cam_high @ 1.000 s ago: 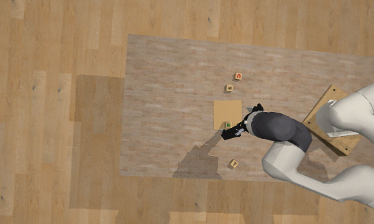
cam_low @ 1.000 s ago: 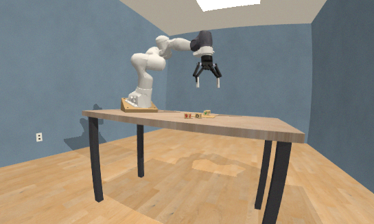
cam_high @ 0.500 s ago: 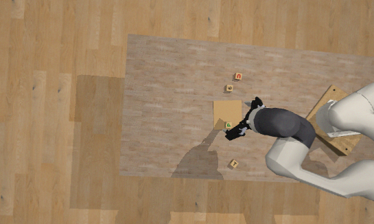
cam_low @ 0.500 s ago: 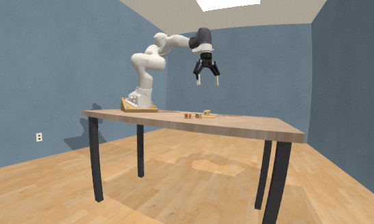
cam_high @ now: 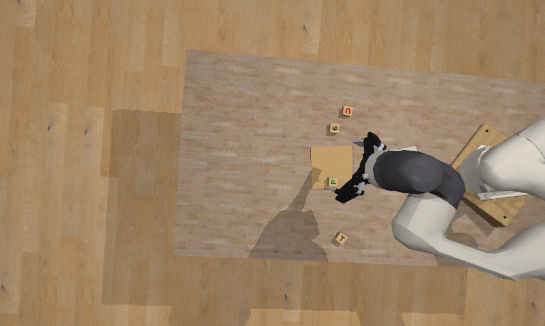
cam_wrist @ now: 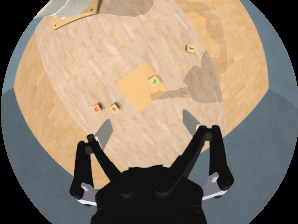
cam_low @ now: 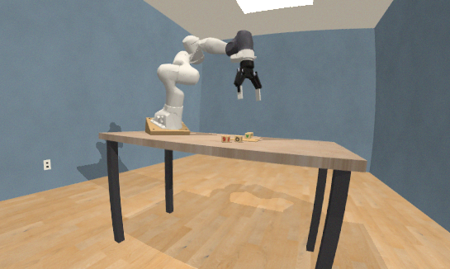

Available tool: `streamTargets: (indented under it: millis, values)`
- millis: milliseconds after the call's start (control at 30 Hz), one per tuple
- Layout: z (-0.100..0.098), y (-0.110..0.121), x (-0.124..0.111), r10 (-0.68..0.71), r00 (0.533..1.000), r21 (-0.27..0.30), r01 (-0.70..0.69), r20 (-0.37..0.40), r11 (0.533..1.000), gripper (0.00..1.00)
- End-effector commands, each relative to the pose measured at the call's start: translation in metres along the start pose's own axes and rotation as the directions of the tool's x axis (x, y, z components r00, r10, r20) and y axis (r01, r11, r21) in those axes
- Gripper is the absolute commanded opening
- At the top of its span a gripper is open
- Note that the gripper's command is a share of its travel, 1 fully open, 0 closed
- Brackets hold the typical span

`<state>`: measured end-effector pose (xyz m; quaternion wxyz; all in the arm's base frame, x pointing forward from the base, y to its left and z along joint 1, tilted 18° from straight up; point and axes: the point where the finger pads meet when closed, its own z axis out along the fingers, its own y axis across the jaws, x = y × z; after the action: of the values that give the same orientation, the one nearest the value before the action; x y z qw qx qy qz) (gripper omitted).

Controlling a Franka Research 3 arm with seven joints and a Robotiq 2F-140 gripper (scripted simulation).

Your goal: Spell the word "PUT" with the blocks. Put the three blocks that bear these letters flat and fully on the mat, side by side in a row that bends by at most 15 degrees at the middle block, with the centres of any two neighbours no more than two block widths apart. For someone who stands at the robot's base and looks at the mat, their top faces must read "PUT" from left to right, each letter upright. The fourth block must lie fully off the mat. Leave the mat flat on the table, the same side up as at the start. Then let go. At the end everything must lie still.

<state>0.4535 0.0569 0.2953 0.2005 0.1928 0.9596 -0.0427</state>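
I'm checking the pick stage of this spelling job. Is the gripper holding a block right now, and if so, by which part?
Nothing is held. The gripper hangs wide open high above the table, its fingers bare; the P block lies on the mat.

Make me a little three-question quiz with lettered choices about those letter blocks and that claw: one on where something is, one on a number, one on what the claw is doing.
1. Where is the P block?
A. on the mat, at an edge
B. off the mat, beside the U block
C. in the claw

2. How many blocks lie on the table off the mat?
A. one
B. two
C. three

3. How is the gripper?
A. shut on a block
B. open, holding nothing, high above the table
C. open, resting on the mat

Answers: 1 A, the green P sits at the mat's edge. 2 C, the U, the T block and a fourth block lie on bare wood. 3 B, its fingers are spread, with nothing between them.
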Motion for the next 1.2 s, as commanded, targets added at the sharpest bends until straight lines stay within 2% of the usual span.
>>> streamTargets:
  millis: [0,167,733,1167]
  values:
    - [-0.003,-0.006,-0.005,-0.137,0.99,0.009,0.137,0.011,0.991,1.0]
    - [-0.005,-0.009,-0.006,-0.181,0.983,0.009,0.181,0.012,0.983,1.0]
    - [-0.014,-0.023,-0.014,-0.415,0.91,0.01,0.415,0.02,0.91,1.0]
    - [-0.018,-0.037,-0.02,-0.603,0.798,0.013,0.602,0.023,0.798,1.0]
